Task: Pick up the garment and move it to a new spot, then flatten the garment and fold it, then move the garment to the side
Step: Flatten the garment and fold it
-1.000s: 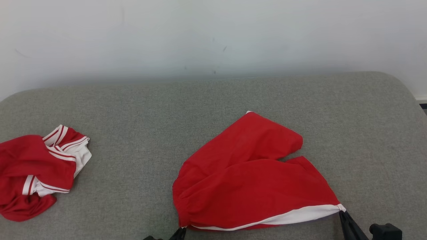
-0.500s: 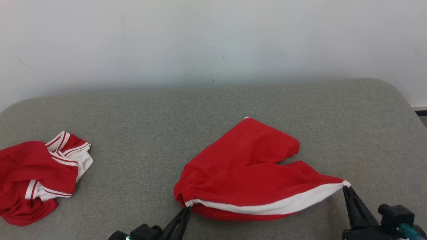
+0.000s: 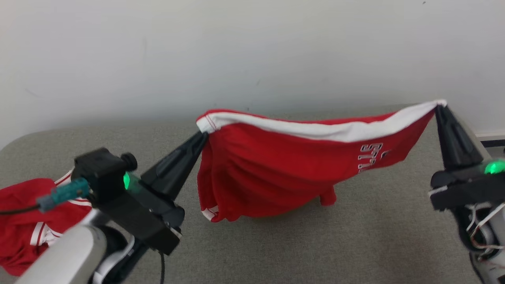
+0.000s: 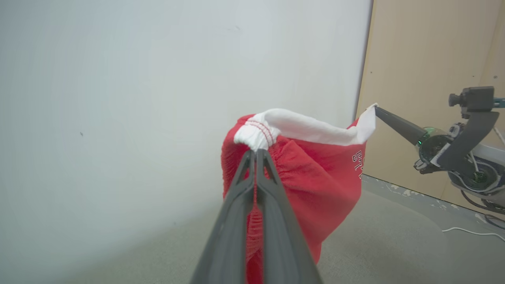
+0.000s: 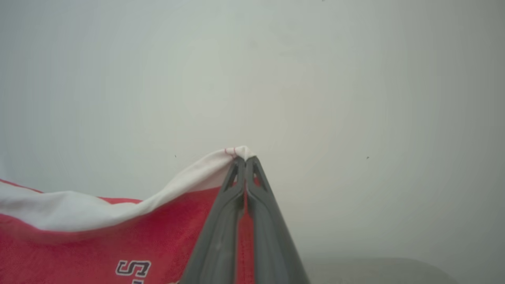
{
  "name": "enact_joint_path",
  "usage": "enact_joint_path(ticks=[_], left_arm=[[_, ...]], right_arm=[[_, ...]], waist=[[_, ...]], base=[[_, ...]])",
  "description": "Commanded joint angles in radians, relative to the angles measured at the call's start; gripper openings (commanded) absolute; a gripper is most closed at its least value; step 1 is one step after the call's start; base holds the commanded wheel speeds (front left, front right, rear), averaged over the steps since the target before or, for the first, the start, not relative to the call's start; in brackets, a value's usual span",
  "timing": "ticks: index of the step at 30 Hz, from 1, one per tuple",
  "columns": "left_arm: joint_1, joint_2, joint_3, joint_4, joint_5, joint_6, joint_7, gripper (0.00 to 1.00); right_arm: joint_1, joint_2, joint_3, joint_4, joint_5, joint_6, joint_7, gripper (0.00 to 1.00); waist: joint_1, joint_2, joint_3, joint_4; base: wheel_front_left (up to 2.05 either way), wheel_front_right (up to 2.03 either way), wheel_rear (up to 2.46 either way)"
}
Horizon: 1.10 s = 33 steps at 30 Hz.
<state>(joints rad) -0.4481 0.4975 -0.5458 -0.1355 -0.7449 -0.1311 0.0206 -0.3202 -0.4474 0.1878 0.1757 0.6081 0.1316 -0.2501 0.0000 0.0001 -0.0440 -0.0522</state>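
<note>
Above the cushion point(image 3: 355, 236), the shorts point(image 3: 276, 165) hang newly lifted, left gripper point(image 3: 203, 136) and right gripper point(image 3: 438, 108) each clamped on a corner, ready for relocating.

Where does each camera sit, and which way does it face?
Head view: on the head, facing down at the cushion; left gripper and right gripper hold the garment.
Left wrist view: along its fingers toward the wall; right gripper at right.
Right wrist view: along its fingers toward the wall.
Shared: the garment's white band.
</note>
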Motion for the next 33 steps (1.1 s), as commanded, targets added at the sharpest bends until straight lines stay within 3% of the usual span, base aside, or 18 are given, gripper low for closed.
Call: enact_joint_path(ticks=[1,6,11,15,20,24,28,33], left_arm=[[-0.058,0.035,-0.007,-0.025,-0.052,0.002,0.026,0.0],[-0.232,0.101,-0.019,-0.033,-0.192,0.002,0.083,0.0],[-0.383,0.122,-0.054,0.015,-0.3,0.002,0.117,0.0],[-0.483,0.115,-0.123,0.077,-0.37,0.002,0.165,0.0],[-0.648,0.081,-0.231,0.19,-0.375,0.002,0.199,0.0],[-0.829,0.043,-0.315,0.299,-0.319,0.002,0.163,0.0],[-0.977,0.019,-0.377,0.397,-0.239,0.002,0.061,0.0],[-1.183,0.001,-0.49,0.582,-0.067,0.002,-0.196,0.0]], right_arm=[[-0.056,-0.05,0.017,-0.02,0.034,-0.002,0.018,0.0],[-0.213,-0.162,0.068,-0.041,0.114,-0.002,0.09,0.0],[-0.34,-0.242,0.115,-0.019,0.164,-0.002,0.149,0.0],[-0.431,-0.271,0.167,0.03,0.192,-0.002,0.192,0.0],[-0.586,-0.243,0.246,0.129,0.209,-0.002,0.24,0.0],[-0.753,-0.205,0.287,0.236,0.179,-0.002,0.23,0.0],[-0.884,-0.167,0.308,0.319,0.142,-0.002,0.178,0.0],[-1.058,-0.105,0.325,0.435,0.064,-0.002,0.028,0.0]], waist=[[0.0,-0.0001,-0.005,-0.009],[0.0,-0.0001,-0.004,-0.015],[0.0,-0.0001,0.013,-0.016],[0.0,-0.0001,0.042,-0.022],[0.0,-0.0001,0.133,-0.039],[0.0,-0.0001,0.263,-0.054],[0.0,-0.0001,0.363,-0.073],[0.0,-0.0001,0.491,-0.115]], base=[[0.0,0.0,0.0],[0.0,0.0,0.0],[0.0,0.0,0.0],[0.0,0.0,0.0],[0.0,0.0,0.0],[0.0,0.0,0.0],[0.0,0.0,0.0],[0.0,0.0,0.0]])
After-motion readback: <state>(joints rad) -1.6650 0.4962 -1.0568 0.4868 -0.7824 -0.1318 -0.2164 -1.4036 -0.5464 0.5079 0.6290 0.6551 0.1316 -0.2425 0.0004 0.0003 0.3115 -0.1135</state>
